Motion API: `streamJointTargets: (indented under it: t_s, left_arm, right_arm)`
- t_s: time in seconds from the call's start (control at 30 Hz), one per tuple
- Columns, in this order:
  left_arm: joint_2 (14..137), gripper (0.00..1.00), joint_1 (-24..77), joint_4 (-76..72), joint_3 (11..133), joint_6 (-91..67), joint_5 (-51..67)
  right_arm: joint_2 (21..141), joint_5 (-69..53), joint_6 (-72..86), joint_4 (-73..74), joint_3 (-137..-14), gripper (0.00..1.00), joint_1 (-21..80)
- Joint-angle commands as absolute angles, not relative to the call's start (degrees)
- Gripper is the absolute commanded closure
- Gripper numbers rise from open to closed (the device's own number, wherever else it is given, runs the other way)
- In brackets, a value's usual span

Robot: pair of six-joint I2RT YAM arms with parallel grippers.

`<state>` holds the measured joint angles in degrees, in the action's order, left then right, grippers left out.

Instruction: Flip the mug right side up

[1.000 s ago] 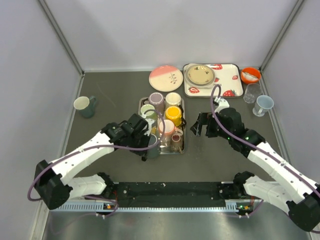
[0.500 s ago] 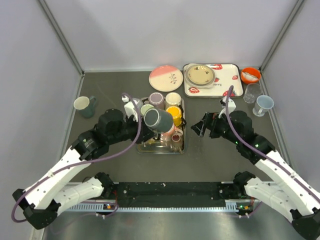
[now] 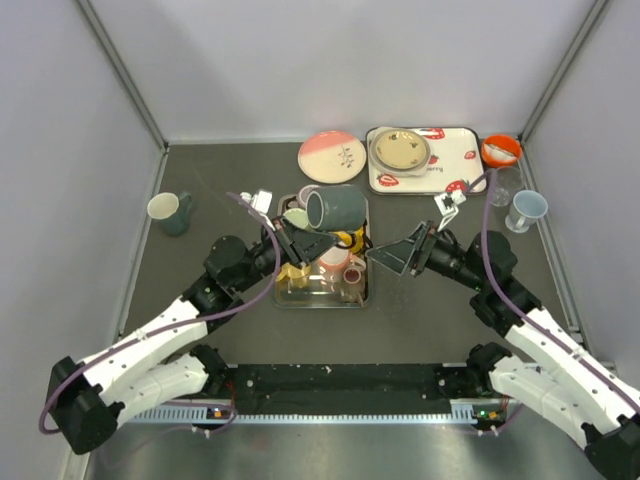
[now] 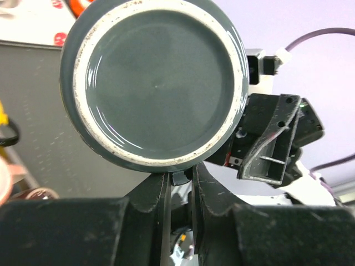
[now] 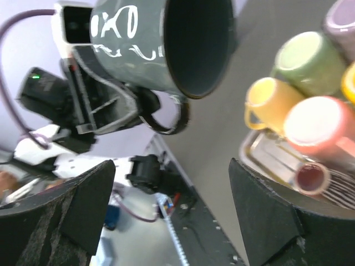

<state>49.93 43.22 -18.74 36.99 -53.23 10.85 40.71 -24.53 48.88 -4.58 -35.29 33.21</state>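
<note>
Above the tray (image 3: 320, 303) of cups (image 3: 333, 260), your left hand (image 3: 296, 236) is pinched narrow on the handle (image 5: 166, 119) of the mug (image 3: 335, 208), holding it in the air on its side. Its mouth faces your right hand (image 3: 392, 256), which is spread wide and empty just beside it, probably ready to take the body and tip it upright.

White "XO" marks on grey mug (image 5: 133, 39)
</note>
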Motion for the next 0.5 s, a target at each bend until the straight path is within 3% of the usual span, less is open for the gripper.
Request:
streamJointTargets:
  t_s: [0.0,0.03,0.07,0.47]
  left_arm:
    - [50.45,1.00,43.15,-45.34,38.23,-59.33,15.03]
    - [50.62,1.00,43.24,-46.31,38.32,-59.33,15.20]
    - [50.62,1.00,43.24,-46.58,38.41,-59.33,15.29]
    - [54.05,1.00,43.16,-50.45,37.97,-61.70,19.51]
  right_arm:
    - [43.49,-33.74,56.07,-21.00,-35.95,0.25,32.96]
    - [44.03,-34.19,56.77,-21.96,-35.77,0.35,33.13]
    - [44.47,-34.80,58.43,-25.02,-34.99,0.38,32.96]
    - [51.15,-35.95,63.02,-37.44,-36.12,0.41,33.05]
